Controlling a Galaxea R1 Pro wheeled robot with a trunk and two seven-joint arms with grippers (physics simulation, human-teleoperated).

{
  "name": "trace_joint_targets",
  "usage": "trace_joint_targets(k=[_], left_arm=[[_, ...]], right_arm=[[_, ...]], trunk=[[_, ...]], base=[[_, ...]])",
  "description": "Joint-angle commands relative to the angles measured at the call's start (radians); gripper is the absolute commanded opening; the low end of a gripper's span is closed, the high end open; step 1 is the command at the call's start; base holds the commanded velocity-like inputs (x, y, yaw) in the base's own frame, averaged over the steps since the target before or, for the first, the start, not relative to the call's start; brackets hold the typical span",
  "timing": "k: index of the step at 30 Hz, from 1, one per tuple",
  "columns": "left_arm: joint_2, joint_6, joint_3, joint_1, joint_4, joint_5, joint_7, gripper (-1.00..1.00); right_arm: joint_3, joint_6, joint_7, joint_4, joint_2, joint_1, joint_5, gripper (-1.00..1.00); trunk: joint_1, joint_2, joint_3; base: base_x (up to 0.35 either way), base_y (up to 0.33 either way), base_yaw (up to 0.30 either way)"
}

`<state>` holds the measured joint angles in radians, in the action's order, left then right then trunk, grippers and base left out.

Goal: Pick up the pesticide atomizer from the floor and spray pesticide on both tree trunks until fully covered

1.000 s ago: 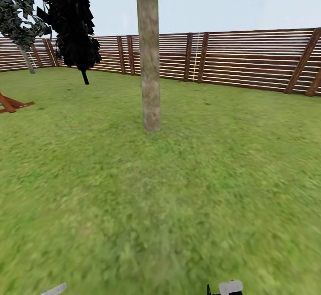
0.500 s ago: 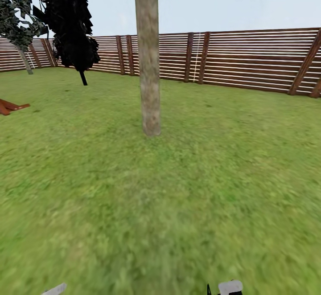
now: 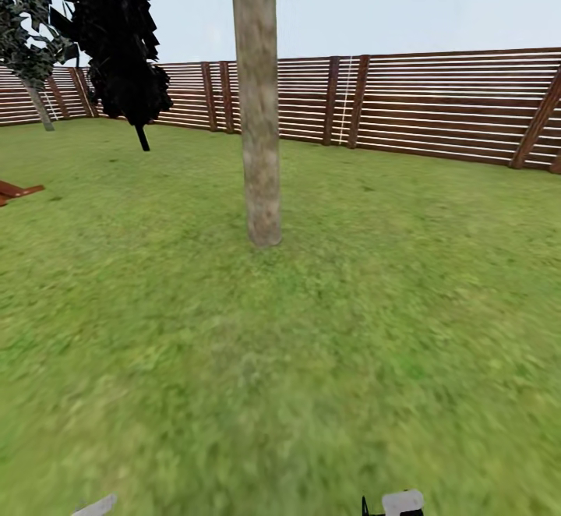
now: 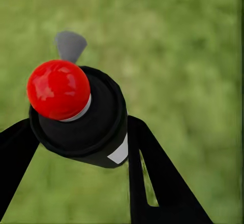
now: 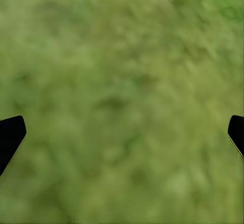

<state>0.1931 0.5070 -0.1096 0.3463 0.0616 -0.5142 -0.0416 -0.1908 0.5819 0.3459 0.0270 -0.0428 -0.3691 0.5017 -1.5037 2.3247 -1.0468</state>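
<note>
One mottled beige-brown smooth tree trunk (image 3: 261, 111) stands upright on grass (image 3: 312, 360), top cut off by frame. Left gripper (image 4: 76, 132) fingers clench dark-bodied pesticide atomizer w/ red cap (image 4: 79, 115). Right gripper (image 5: 122, 132) fingers spread wide, tips barely visible.

Tree (image 3: 261, 111) upright on grass (image 3: 312, 360)

Slatted wooden fence (image 3: 436, 103) behind green grass (image 3: 351, 329), black conifer (image 3: 117, 33) at far left.
</note>
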Motion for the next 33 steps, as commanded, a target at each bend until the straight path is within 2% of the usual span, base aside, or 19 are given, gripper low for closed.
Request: trace_joint_targets(k=[1, 11, 15, 17, 22, 33], left_arm=[[0.000, 0.003, -0.008, 0.000, 0.000, -0.004, -0.004, -1.00], [0.001, 0.002, -0.008, 0.000, 0.000, -0.004, -0.003, -1.00], [0.002, 0.002, -0.008, 0.000, 0.000, -0.004, -0.003, -1.00], [0.001, 0.002, -0.008, 0.000, 0.000, -0.004, -0.003, -1.00], [0.001, 0.003, -0.008, 0.000, 0.000, -0.004, -0.004, -1.00], [0.000, 0.002, -0.008, 0.000, 0.000, -0.004, -0.004, -1.00]], right_arm=[[-0.007, 0.002, 0.005, -0.001, 0.000, -0.001, 0.011, 1.00], [-0.011, 0.004, 0.007, 0.008, -0.004, -0.001, 0.006, 1.00], [-0.013, 0.005, 0.007, 0.120, -0.004, -0.002, 0.002, 1.00], [-0.010, 0.005, 0.002, 0.135, -0.002, -0.001, 0.005, 1.00], [-0.003, 0.005, -0.003, 0.104, 0.001, -0.001, 0.015, 1.00], [-0.004, 0.004, -0.001, 0.099, 0.000, -0.001, 0.012, 1.00]], trunk=[[0.000, 0.000, -0.001], [0.000, 0.000, -0.001], [0.000, 0.000, -0.001], [0.000, 0.000, -0.001], [0.000, 0.000, -0.001], [0.000, 0.000, -0.001]], base=[[0.339, 0.000, 0.000], [0.339, 0.000, 0.000], [0.339, 0.000, 0.000], [0.339, 0.000, 0.000], [0.339, 0.000, 0.000], [0.339, 0.000, 0.000]])
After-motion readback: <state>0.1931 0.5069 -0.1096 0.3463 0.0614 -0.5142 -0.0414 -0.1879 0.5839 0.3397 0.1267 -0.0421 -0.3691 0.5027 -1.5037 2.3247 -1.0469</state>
